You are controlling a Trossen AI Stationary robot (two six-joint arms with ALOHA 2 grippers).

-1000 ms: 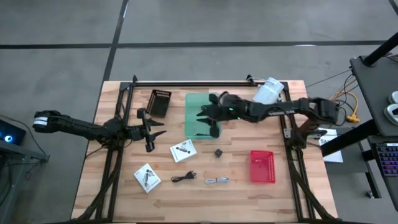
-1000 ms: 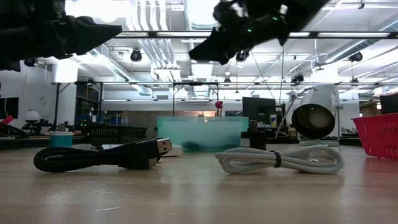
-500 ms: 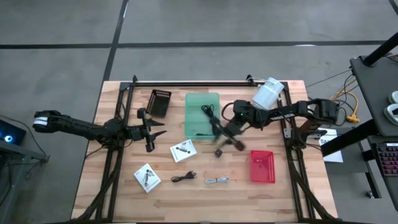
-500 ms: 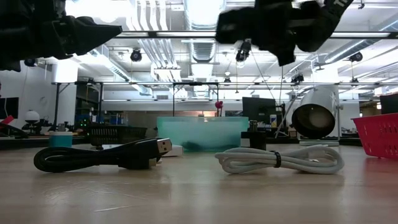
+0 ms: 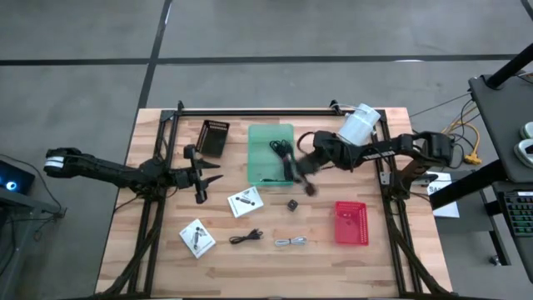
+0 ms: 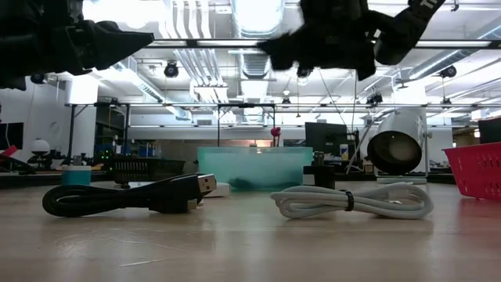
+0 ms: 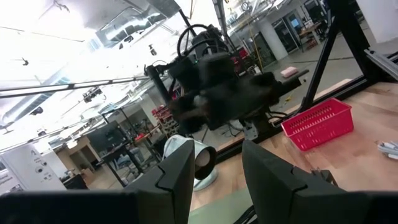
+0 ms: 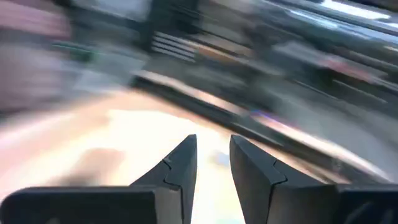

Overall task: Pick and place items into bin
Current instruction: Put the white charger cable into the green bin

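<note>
Overhead, your right arm reaches in from the table's right side, stretched low across toward the middle, and its right gripper (image 5: 301, 171) hangs just off the right edge of the green bin (image 5: 260, 133), above bare wood. From its own wrist camera the two dark fingers (image 8: 180, 169) stand a narrow gap apart with nothing between them, so the claw is released and empty; everything beyond them is smeared.

Your left arm lies along the table's left side, its left gripper (image 5: 202, 177) pointing toward the centre, near the black basket (image 5: 213, 137). Its fingers (image 7: 176, 177) are parted as well, holding nothing.

A thin black cable (image 5: 278, 150) lies inside the bin. On the table, the tiny dark cube (image 5: 292, 204) sits just below the right gripper, apart from it. One white packet (image 5: 245, 201) lies beside the bin's lower left corner, the second white packet (image 5: 196, 237) nearer the front left. A black coiled cable (image 5: 246, 238) and the pale grey cable (image 5: 290, 242) lie side by side near the front edge, left of the red basket (image 5: 351, 223). The white cylinder (image 5: 356, 123) lies at the back right.
</note>
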